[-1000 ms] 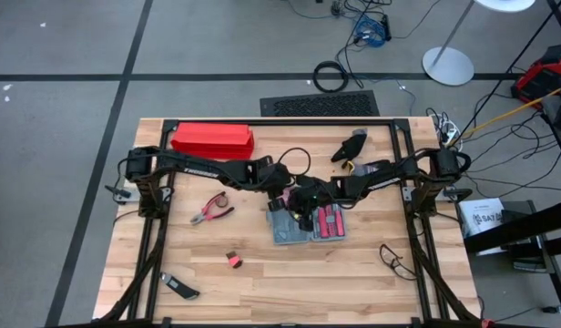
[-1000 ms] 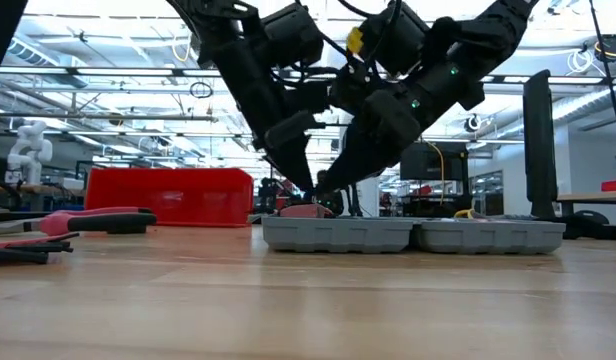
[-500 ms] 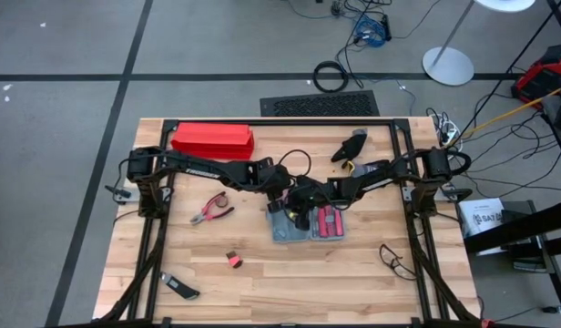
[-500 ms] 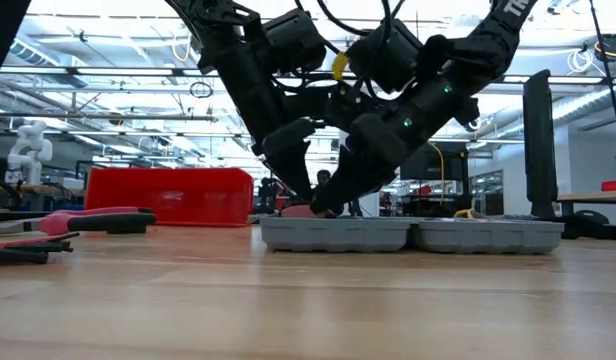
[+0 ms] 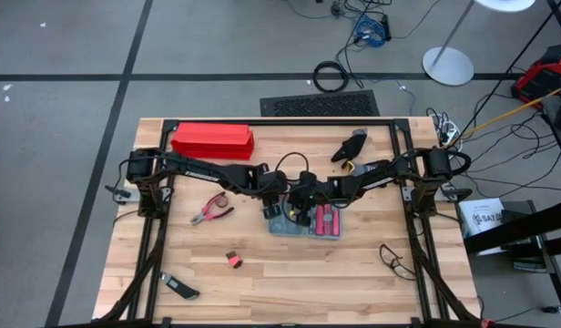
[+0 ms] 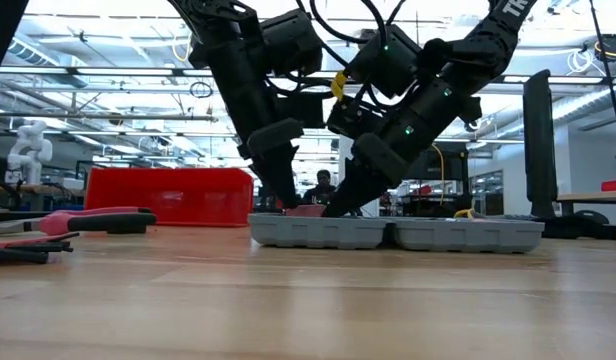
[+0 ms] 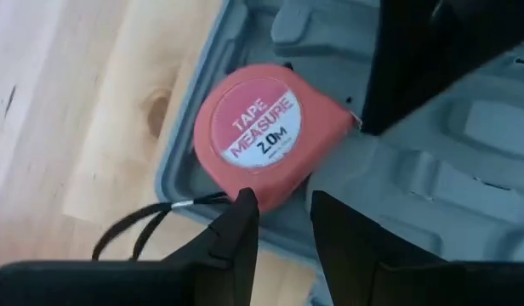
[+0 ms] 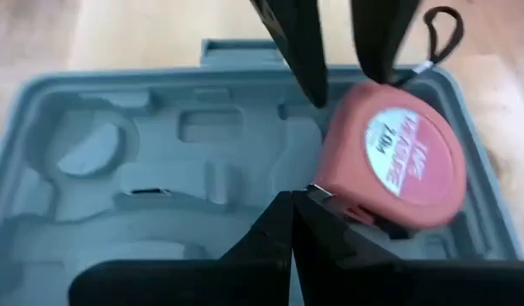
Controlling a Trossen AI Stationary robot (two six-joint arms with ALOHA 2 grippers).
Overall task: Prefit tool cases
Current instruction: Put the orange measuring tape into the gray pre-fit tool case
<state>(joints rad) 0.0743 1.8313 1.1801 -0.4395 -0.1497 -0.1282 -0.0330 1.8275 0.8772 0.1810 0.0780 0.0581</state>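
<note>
Lying open: one tool case (image 5: pixel 303 222), one tape measure (image 7: pixel 266 132), perhaps seated.

A round red and white label on the red tape measure (image 7: pixel 266 136) reads "TAPE" in white and "MEASURE" in red. Beneath that it reads "2.0M" in black.

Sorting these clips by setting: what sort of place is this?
Probably a robotics lab or workshop hall: exposed ceiling trusses, a small white robot on a far bench, loose black cables across the grey floor.

2 dark arms, black cables.
</note>
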